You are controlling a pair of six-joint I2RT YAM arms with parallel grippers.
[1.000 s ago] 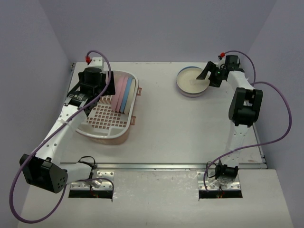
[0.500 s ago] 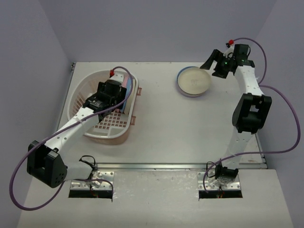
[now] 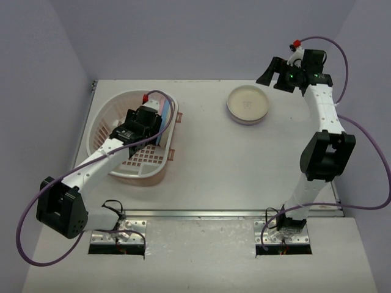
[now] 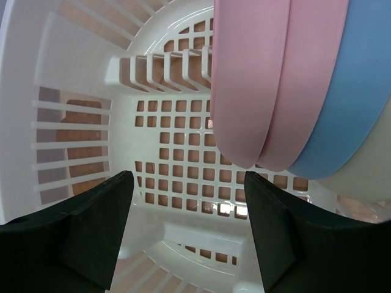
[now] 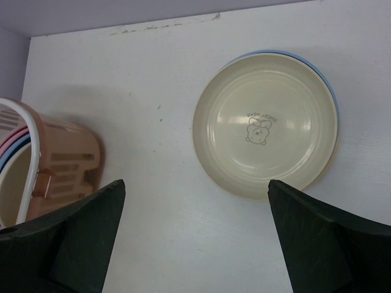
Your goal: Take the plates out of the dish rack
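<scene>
The dish rack (image 3: 104,122) stands at the left of the table. Inside it stand two pink plates (image 4: 250,79), a blue plate (image 4: 348,104) and a cream plate (image 4: 366,171), on edge at the right side of the rack. My left gripper (image 4: 186,244) is open and empty, high inside the rack (image 4: 79,67) over its grid floor, left of the pink plates. A cream plate (image 3: 247,104) lies flat on a blue one at the back right, also seen in the right wrist view (image 5: 266,122). My right gripper (image 5: 195,244) is open and empty, raised above the table near that stack.
The rack's pink side handles (image 3: 173,152) stick out toward the table's middle. The purple walls stand close behind and beside the table. The right arm (image 3: 324,152) rises along the right edge. The rack's edge shows in the right wrist view (image 5: 36,165).
My left gripper has moved from the rack's back left rim down into the rack beside the pink plates. My right gripper has risen from the cream plate, back and right.
</scene>
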